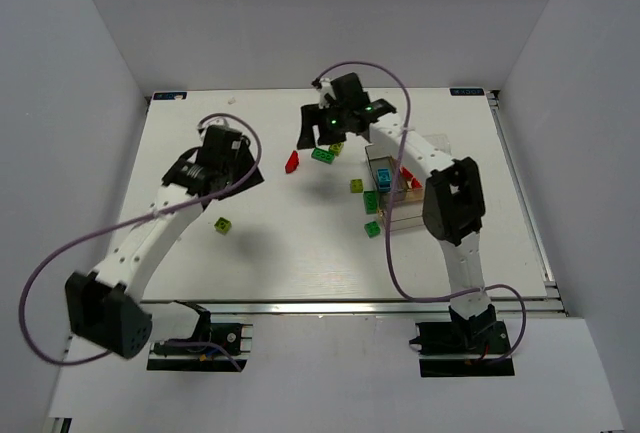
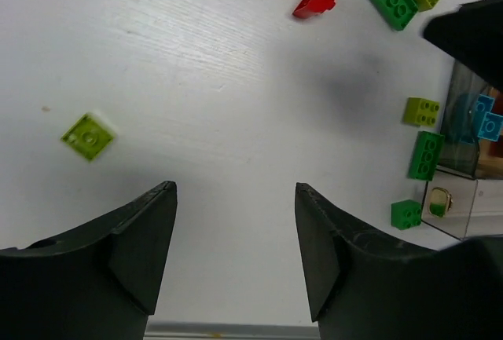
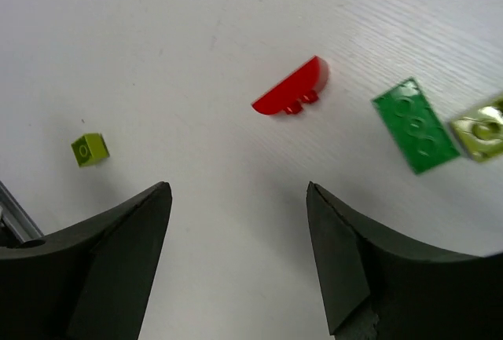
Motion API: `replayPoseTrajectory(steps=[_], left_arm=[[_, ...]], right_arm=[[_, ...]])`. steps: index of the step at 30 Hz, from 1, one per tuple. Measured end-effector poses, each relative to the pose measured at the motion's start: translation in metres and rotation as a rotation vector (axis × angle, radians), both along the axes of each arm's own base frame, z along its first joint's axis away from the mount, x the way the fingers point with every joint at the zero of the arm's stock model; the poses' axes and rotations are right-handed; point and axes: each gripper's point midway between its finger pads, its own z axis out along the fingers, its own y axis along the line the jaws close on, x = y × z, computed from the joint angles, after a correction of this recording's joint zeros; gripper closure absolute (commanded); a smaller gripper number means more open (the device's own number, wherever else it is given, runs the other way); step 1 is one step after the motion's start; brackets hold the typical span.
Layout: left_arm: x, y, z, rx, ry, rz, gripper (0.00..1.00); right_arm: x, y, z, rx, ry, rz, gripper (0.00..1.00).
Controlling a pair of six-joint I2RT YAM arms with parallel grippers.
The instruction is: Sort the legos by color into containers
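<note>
Both pairs of jaws are being held apart and empty over the desk point(image 1: 290, 253); most legos point(image 1: 352, 186) are lying loose left of the box point(image 1: 392, 215).
Seen from the top view, the left arm point(image 1: 150, 238) is being held well left of the box, the right arm point(image 1: 452, 203) reaching past its far-left corner. Inside the box, light blue bricks point(image 2: 483, 116) and red ones point(image 1: 408, 179) are being kept. 3 green or yellow-green bricks point(image 2: 425, 154) are lying just beside its left wall; a red half-round piece point(image 3: 292, 89), a green plate point(image 3: 415, 124) and a yellow-green brick point(image 3: 481, 128) are lying farther left and beyond, and 1 lone yellow-green brick point(image 2: 88, 136) is lying well left.
</note>
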Motion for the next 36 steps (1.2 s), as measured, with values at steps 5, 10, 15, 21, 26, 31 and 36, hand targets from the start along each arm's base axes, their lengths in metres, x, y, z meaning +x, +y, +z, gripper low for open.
replayPoseTrajectory(steps=[5,10,15,21,26,31,36], left_arm=[[-0.044,0.024,0.032,-0.054,-0.093,0.072,0.29],[-0.068,0.036,0.044,-0.086,-0.129,0.113,0.28],[-0.081,0.043,0.032,-0.066,-0.085,0.128,0.28],[-0.085,0.045,0.028,-0.049,-0.066,0.120,0.28],[-0.086,0.046,0.025,-0.034,-0.051,0.111,0.27],[-0.090,0.046,0.011,-0.029,-0.027,0.111,0.25],[-0.098,0.049,-0.016,-0.012,0.050,0.135,0.13]], right_arm=[[-0.012,0.048,-0.038,-0.044,0.073,-0.092,0.24],[-0.013,0.067,-0.079,-0.106,0.097,-0.184,0.28],[0.005,0.063,-0.105,-0.167,0.053,-0.283,0.28],[0.017,0.063,-0.121,-0.210,-0.007,-0.345,0.33],[0.025,0.074,-0.125,-0.200,-0.059,-0.361,0.64],[0.025,0.075,-0.125,-0.198,-0.088,-0.358,1.00],[0.010,0.062,-0.116,-0.209,-0.078,-0.241,1.00]])
